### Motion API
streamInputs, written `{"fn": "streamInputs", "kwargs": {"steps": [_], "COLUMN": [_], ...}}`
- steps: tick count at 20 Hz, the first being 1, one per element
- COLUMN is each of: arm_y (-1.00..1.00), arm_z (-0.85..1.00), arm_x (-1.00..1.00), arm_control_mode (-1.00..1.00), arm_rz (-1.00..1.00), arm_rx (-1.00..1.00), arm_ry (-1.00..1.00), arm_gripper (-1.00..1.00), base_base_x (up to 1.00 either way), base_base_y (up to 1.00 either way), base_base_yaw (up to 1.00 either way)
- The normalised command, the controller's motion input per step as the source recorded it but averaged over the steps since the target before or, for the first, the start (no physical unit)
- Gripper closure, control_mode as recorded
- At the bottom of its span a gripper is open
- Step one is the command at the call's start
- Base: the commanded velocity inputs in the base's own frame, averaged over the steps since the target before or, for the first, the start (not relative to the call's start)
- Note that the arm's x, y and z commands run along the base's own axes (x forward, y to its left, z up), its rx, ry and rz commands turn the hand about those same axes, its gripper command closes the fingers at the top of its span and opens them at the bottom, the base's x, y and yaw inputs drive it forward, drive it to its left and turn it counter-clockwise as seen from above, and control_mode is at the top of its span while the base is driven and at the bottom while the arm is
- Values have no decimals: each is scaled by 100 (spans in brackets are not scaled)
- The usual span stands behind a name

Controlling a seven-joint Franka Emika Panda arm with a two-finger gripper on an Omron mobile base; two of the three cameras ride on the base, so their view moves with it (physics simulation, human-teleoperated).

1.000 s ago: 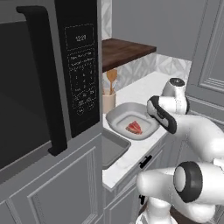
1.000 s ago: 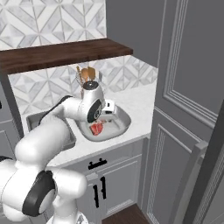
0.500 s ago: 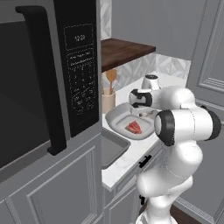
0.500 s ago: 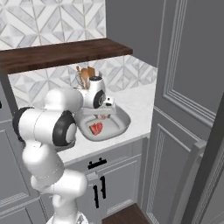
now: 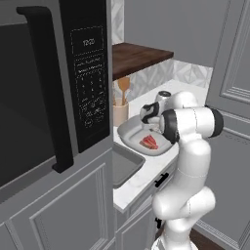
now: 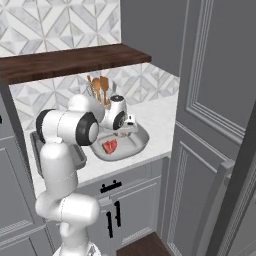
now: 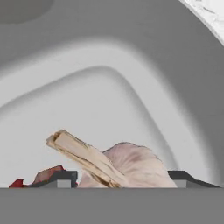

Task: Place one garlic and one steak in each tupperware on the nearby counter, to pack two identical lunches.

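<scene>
Garlic, a pale bulb with a papery tan stem, sits between the two dark fingertips in the hand view, its stem angling up and away toward the left tip. Both tips stand just outside the bulb on either side, but whether they press on it or have let go cannot be told from these pictures. Beyond the gripper in that view curves the smooth grey inner wall of the rounded-square tupperware, and a sliver of red steak peeks out just past the left fingertip. At the upper right corner of the hand view a bit of the white counter shows over the dish's rim. From the left base view the hand hangs low over the far side of the rounded tupperware, with the red steak lying in the dish just in front of and below it. The second grey container, a flat tray, lies on the counter beside the dish, on the side away from the hand. A beige utensil cup with wooden spoons stands just behind the dish, near the hand.
</scene>
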Motion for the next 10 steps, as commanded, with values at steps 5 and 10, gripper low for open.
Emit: {"fn": "streamInputs", "kwargs": {"steps": [5, 10], "arm_y": [0, 0], "arm_z": [15, 32], "arm_x": [-19, -28], "arm_control_mode": [-100, -100], "arm_rz": [0, 0], "arm_rx": [0, 0], "arm_ry": [-3, -10], "arm_gripper": [-100, -100], "base_base_x": [0, 0], "base_base_y": [0, 0], "base_base_yaw": [0, 0]}}
